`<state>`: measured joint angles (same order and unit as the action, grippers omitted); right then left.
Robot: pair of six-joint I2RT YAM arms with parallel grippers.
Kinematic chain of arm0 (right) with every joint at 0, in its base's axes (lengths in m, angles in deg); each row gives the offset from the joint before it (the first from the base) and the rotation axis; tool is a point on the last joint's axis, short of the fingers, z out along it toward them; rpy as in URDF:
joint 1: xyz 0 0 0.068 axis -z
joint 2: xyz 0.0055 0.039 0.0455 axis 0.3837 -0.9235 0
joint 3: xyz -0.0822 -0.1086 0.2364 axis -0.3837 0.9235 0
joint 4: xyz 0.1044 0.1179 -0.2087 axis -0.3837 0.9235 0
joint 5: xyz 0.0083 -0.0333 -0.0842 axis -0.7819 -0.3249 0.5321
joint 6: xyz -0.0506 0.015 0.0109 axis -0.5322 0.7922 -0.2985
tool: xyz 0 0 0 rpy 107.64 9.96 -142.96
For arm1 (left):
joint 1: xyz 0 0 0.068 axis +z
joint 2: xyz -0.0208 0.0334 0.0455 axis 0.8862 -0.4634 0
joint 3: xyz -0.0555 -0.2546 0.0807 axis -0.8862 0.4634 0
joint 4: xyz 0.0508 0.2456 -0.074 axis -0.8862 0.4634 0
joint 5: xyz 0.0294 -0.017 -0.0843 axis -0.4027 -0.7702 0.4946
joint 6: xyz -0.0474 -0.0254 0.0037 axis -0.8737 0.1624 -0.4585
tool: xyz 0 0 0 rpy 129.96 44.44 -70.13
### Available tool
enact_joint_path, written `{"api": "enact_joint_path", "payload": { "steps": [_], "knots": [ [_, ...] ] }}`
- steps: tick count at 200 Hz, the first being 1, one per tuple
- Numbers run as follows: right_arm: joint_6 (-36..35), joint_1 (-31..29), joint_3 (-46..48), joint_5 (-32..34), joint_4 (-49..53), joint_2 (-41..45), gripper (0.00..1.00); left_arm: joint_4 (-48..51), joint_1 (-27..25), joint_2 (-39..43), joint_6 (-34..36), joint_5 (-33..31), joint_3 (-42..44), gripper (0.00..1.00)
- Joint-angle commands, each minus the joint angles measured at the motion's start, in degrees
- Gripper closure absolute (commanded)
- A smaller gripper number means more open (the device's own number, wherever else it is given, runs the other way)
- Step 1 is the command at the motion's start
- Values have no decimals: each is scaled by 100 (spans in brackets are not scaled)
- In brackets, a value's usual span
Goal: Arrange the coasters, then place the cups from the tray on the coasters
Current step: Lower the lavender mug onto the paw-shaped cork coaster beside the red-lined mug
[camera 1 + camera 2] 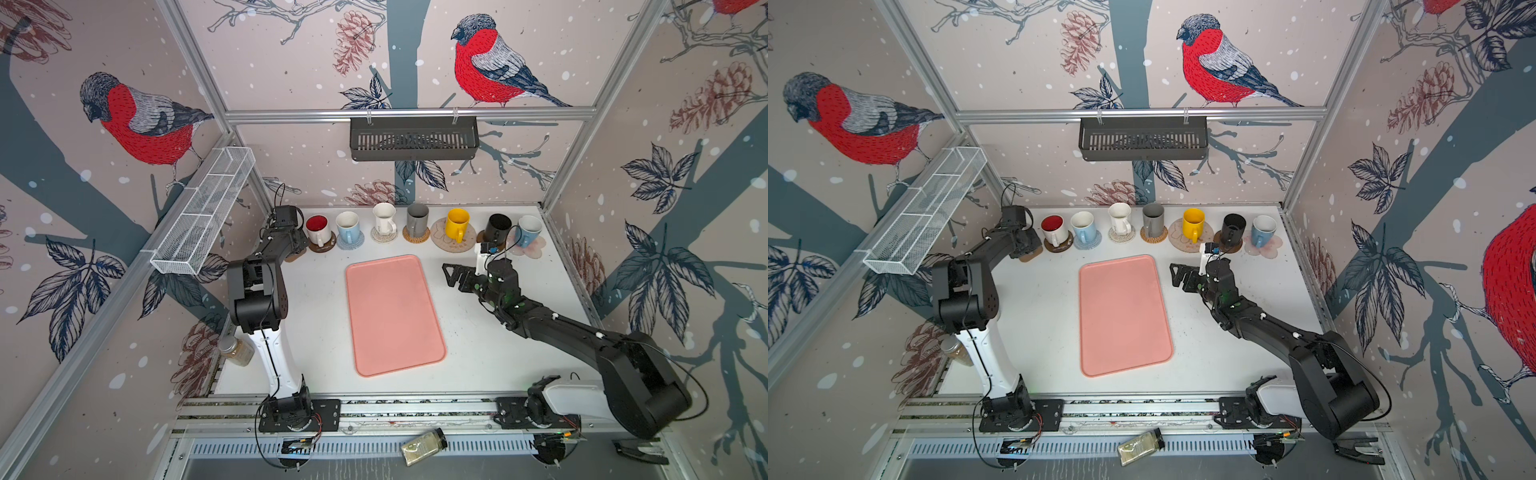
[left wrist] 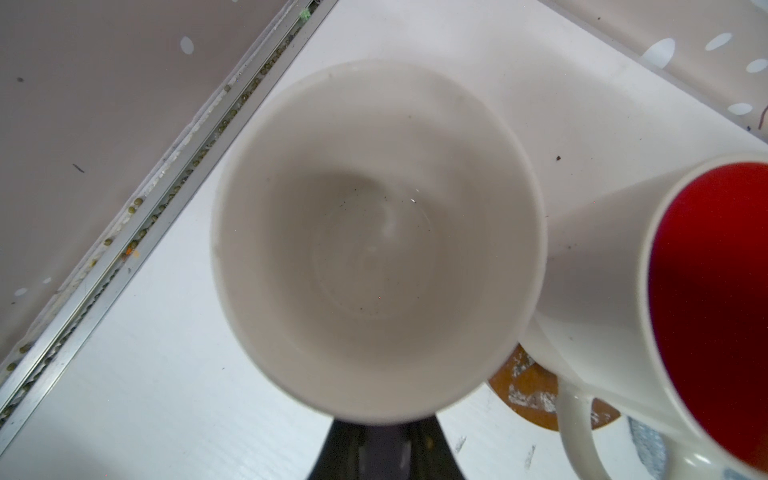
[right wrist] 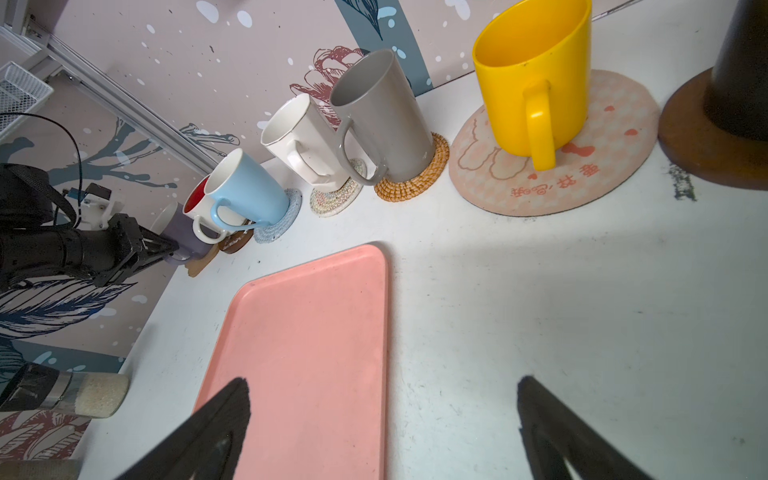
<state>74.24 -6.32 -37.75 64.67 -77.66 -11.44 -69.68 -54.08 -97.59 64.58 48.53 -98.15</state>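
nearest, a spice jar [image 1: 424, 446] lies on its side on the front rail, its label too small to read. beyond it the pink tray [image 1: 392, 316] lies bare in the middle of the table [image 1: 498, 353], which suggests every cup is off it. just right of the tray's far end the right gripper [image 1: 449, 275] hovers with fingers spread wide and nothing between them, probably parked out of the way. in the far left corner the left gripper [image 3: 168, 249] is pinched narrow on the lavender cup [image 3: 183, 232], likely by its handle, which is hidden. the cup leans over the tan paw-shaped coaster [image 3: 201, 262], and i cannot tell whether its base is down. this looks like the last placement. along the back wall seven cups stand each on its own coaster, from the white cup with red inside [image 1: 318, 228] to the blue cup [image 1: 528, 230] on the pink flower coaster [image 1: 538, 248]. the only writing is a line of orange chinese characters on the pink cartoon coaster [image 3: 552, 183] under the yellow cup [image 3: 532, 79], and i cannot read them surely. no brand shows on any cup.
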Motion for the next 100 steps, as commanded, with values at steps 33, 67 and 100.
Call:
{"api": "enact_joint_path", "payload": {
  "steps": [33,67,100],
  "knots": [
    [-77,-45,-29,-24,-119,64,0,-131,30,87,-30,-337,13,87],
    [-112,-84,-30,-23,-133,82,0,-93,30,96,-29,-468,27,58],
    [-130,-84,-12,3,-107,176,0,-71,30,188,2,-481,29,28]
  ]
}}
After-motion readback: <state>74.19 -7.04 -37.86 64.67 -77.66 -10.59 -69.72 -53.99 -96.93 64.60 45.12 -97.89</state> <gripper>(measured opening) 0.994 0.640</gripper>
